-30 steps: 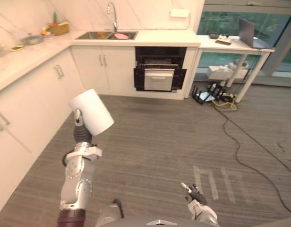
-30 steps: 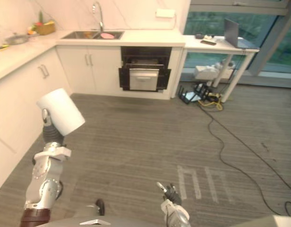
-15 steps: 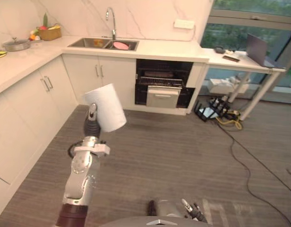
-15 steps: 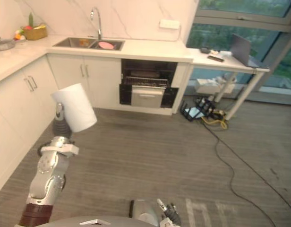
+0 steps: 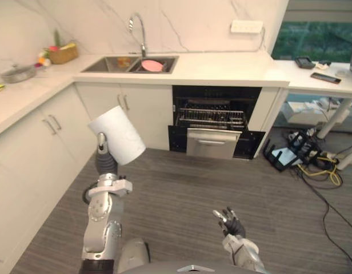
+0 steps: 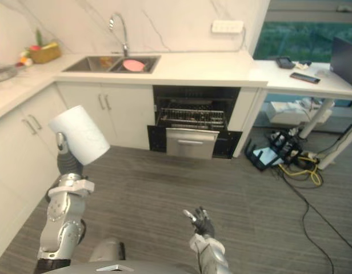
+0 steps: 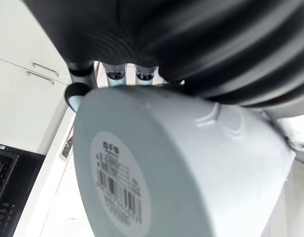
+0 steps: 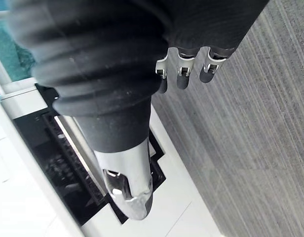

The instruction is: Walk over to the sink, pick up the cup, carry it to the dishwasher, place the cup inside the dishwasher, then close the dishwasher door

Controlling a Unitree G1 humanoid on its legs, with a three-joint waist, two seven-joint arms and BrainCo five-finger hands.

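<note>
- The left robot hand (image 5: pixel 102 149) is raised at about 9 o'clock in the eye view and grips the cup (image 5: pixel 117 135). Its fingers (image 7: pixel 115 74) lie along the cup's side, with their dark tips showing past the wall.
- The cup is white and held off the floor. It is tilted, with its flat base toward the wrist camera, and a barcode label sits on that base.
- The right robot hand (image 5: pixel 228 221) hangs low at about 5 o'clock above the floor (image 5: pixel 182 188). Its fingers are relaxed and spread, and it holds nothing.
- The dishwasher (image 5: pixel 213 123) stands under the table (image 5: pixel 222 65), at about 2 o'clock from the cup and well apart from it. It is open: a wire rack (image 5: pixel 210 116) shows in the dark cavity, and a silver front panel (image 5: pixel 214 143) sits below it.
- The sink (image 5: pixel 130 64) is set into the table at about 12 o'clock from the cup. A curved tap (image 5: pixel 139 31) rises behind it, and a pink dish (image 5: pixel 152 65) lies in its right basin.
- Farther along the table, at about 10 o'clock, a basket (image 5: pixel 63 53) of fruit stands by the wall. A lidded pot (image 5: pixel 17 73) stands farther from the corner.
- White cupboard doors (image 5: pixel 50 148) line the left side, close to the raised arm.
</note>
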